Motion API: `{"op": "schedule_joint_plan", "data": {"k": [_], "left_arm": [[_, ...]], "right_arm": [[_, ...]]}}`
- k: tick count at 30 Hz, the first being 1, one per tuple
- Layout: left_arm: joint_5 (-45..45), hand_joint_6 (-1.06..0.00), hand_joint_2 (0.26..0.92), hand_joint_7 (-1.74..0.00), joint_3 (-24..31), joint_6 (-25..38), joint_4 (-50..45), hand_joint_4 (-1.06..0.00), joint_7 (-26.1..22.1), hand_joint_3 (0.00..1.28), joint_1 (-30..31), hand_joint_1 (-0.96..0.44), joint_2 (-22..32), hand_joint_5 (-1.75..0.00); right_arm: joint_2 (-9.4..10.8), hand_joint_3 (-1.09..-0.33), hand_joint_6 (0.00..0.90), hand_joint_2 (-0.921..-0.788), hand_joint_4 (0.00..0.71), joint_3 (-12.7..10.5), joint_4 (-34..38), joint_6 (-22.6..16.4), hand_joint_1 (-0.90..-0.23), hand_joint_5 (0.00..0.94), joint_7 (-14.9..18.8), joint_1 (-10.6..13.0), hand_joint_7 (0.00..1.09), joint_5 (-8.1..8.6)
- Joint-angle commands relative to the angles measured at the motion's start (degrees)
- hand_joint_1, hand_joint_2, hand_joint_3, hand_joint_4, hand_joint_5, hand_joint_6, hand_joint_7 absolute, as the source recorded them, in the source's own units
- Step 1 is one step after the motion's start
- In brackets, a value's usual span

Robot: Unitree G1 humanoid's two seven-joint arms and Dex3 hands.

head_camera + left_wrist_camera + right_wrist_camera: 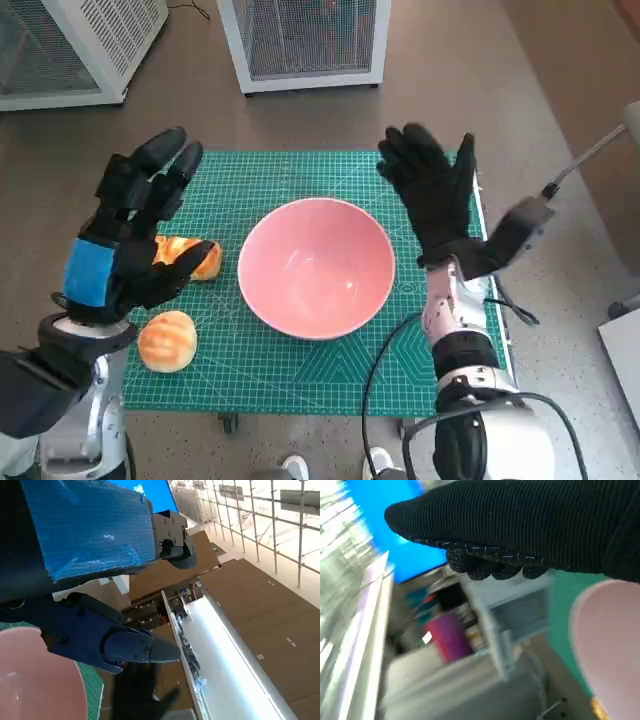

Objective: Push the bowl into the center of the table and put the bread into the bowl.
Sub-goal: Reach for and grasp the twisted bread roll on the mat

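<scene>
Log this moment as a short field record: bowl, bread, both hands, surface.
bowl: pink bowl, empty, upright, near the middle of the mat
bread: two pieces outside the bowl, on its left; round bun near the front edge, second piece partly hidden behind the left hand
left robot hand: raised, fingers spread, holding nothing
right robot hand: raised, fingers spread, holding nothing
surface: green cutting mat

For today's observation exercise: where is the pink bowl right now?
In the head view, the pink bowl sits mid-mat, between both raised hands, bread rolls on its left.
</scene>
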Motion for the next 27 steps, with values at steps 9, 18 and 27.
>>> {"op": "schedule_joint_plan", "data": {"k": [9, 18, 27], "left_arm": [[17.63, -0.05, 0.900, -0.60, 2.27, 0.11, -4.12, -0.28, -2.06, 0.13, 1.06, -0.44, 14.72, 0.00], [36.20, -0.06, 0.699, -0.25, -2.49, 24.43, -13.79, -0.06, -14.36, 0.01, 0.81, -0.15, 27.97, 0.00], [37.78, -0.15, 0.695, -0.11, -7.44, 30.07, -9.84, -0.04, -17.48, 0.01, -2.87, 0.03, 28.63, 0.00]], "right_arm": [[-1.09, -0.485, 0.589, -0.921, 0.437, 0.89, -7.13, -8.42, -0.468, 0.001, 14.11, 2.76, 0.00, 4.56], [-1.19, -0.476, 0.589, -0.921, 0.443, 1.79, -11.02, -7.27, -0.466, 0.003, 14.52, 4.16, 0.00, 5.94], [-0.78, -0.453, 0.595, -0.921, 0.444, 3.03, -14.68, -5.17, -0.470, 0.002, 15.04, 5.49, 0.01, 7.49]]}}
